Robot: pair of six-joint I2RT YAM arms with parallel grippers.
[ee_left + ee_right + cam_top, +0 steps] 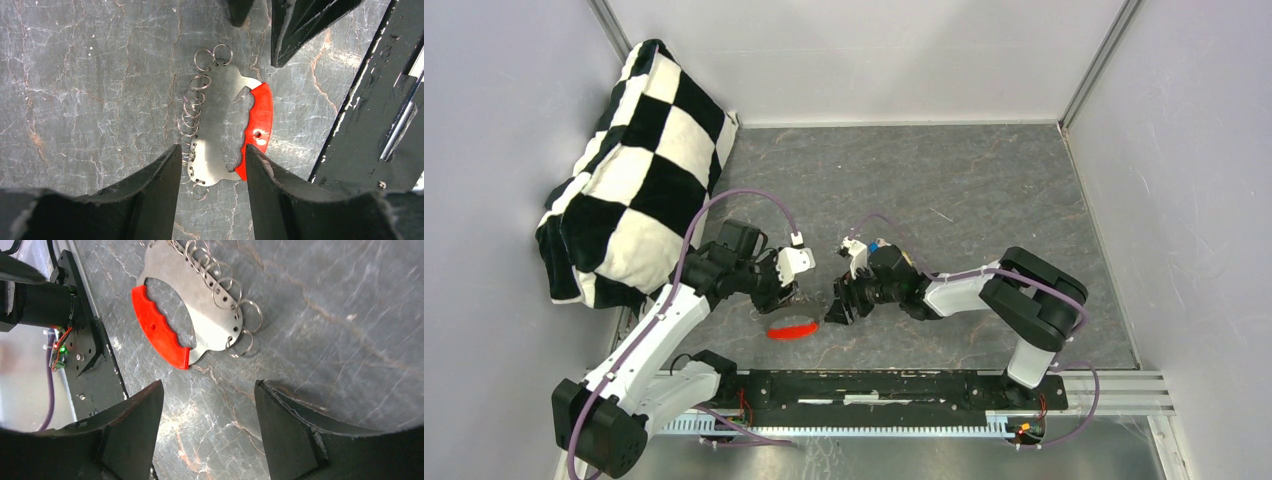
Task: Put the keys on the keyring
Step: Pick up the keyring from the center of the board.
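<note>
Between the two grippers, the keyring [792, 329] lies flat on the table [944, 190]. It is a steel plate [215, 125] with a red grip [260, 117] along one edge and a row of split rings [192, 107] along the other. Coloured keys partly show behind the right gripper.

Left gripper [212, 155]: jaws moderately wide and empty, hovering well above the plate's near end. It is not touching the plate. Right gripper [209, 390]: jaws wide and empty, just short of the plate's other end.

Hazards from this position:
- The plate lies flush on the table. Jaws closing over it may skate off the thin edge and push it aside instead of lifting it.
- Both grippers converge on one small part. A simultaneous approach risks collision.
- The split rings are loose and fine. A jaw catching one may drag or spin the plate.
- The keys lie behind the right gripper. If both grippers hold the keyring, neither is free to fetch them.
</note>
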